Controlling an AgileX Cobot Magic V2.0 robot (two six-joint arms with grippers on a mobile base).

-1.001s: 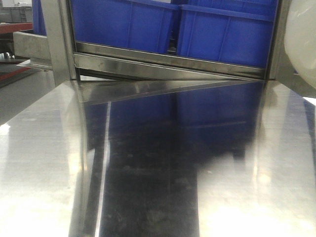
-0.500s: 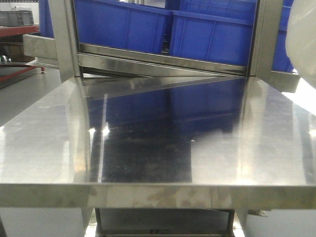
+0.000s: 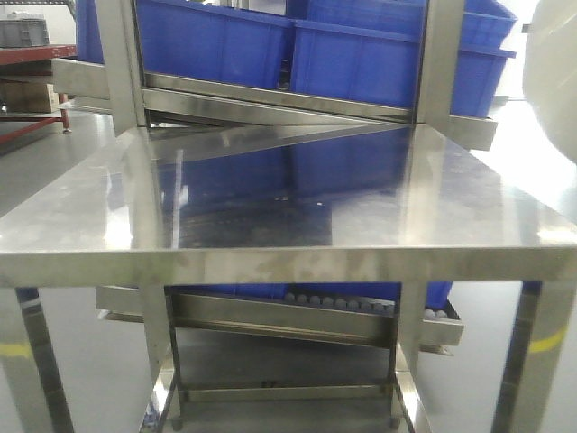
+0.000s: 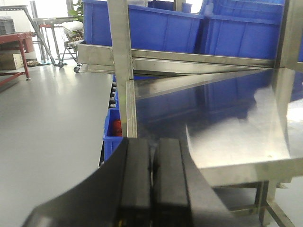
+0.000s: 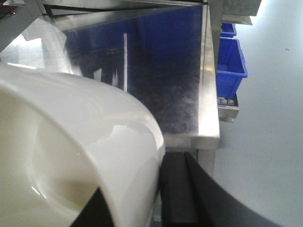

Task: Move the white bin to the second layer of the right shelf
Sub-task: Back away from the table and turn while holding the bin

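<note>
No text, label, brand, number or sign can be read in any view. The blue crates (image 3: 361, 63) beyond the left gripper (image 4: 151, 142) show plain moulded walls. The white bin (image 5: 71, 142) at the right gripper (image 5: 137, 179) shows only bare glossy plastic. The steel tabletop (image 3: 270, 262) ahead of both grippers carries nothing but reflections. Both grippers' black fingers are unmarked.

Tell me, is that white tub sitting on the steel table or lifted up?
Lifted. The right pincer clamps the tub by its wall; it hangs short of the table, before its near edge.
</note>
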